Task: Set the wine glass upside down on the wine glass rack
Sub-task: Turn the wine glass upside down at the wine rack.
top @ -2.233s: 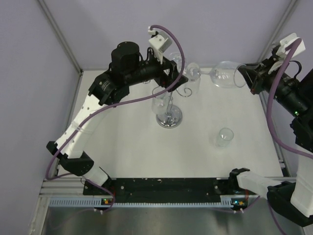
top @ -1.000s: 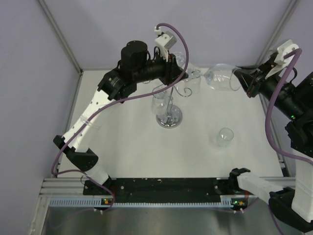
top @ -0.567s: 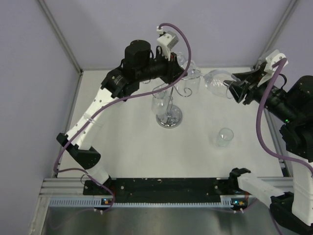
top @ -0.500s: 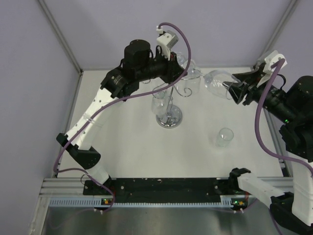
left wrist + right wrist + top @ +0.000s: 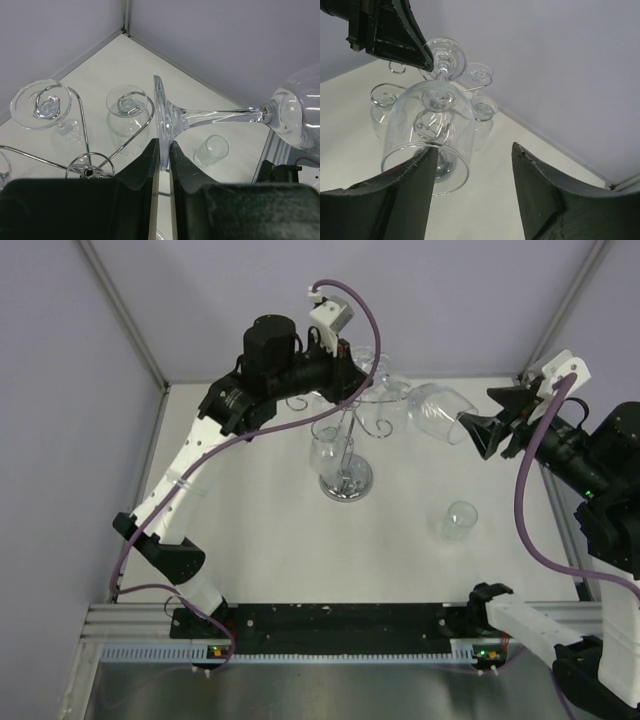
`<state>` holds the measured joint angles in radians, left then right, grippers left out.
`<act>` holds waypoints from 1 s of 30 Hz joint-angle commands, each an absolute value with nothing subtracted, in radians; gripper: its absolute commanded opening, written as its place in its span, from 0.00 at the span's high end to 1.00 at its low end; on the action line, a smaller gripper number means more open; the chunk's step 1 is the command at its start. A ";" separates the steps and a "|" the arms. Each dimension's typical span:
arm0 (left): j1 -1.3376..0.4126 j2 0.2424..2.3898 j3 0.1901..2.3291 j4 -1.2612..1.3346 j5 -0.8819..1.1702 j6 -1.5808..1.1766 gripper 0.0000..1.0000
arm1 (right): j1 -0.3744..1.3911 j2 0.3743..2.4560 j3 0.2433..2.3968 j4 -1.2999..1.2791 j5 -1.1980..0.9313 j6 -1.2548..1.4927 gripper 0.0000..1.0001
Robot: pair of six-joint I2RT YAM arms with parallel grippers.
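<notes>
So, wine glass rack: upright mid-table, other glasses hanging from it.
Wine glass: sideways in the air (stem level), beside the rack's top.
Left gripper: pinching its foot.
Right gripper: spread, flanking the bowl's rim.

Even soft light, faint shadows, wrist views sharp.

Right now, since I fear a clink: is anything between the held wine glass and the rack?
Yes. The left gripper pinches the wine glass by its foot, and a hung glass fills the nearest arm of the wine glass rack, right beside that foot. A second hung glass sits further left.
</notes>
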<state>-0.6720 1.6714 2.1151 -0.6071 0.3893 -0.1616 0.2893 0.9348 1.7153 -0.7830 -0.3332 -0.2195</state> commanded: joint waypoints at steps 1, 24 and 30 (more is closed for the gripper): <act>-0.655 1.606 2.132 -0.517 0.413 -0.158 1.00 | 0.285 0.922 1.720 -0.784 -0.310 -0.248 0.39; -0.650 1.591 2.149 -0.515 0.121 0.095 1.00 | 0.284 0.862 1.703 -0.861 -0.169 -0.278 0.36; -0.776 1.575 2.140 -0.508 -0.063 0.311 1.00 | 0.284 0.851 1.697 -0.865 -0.138 -0.276 0.36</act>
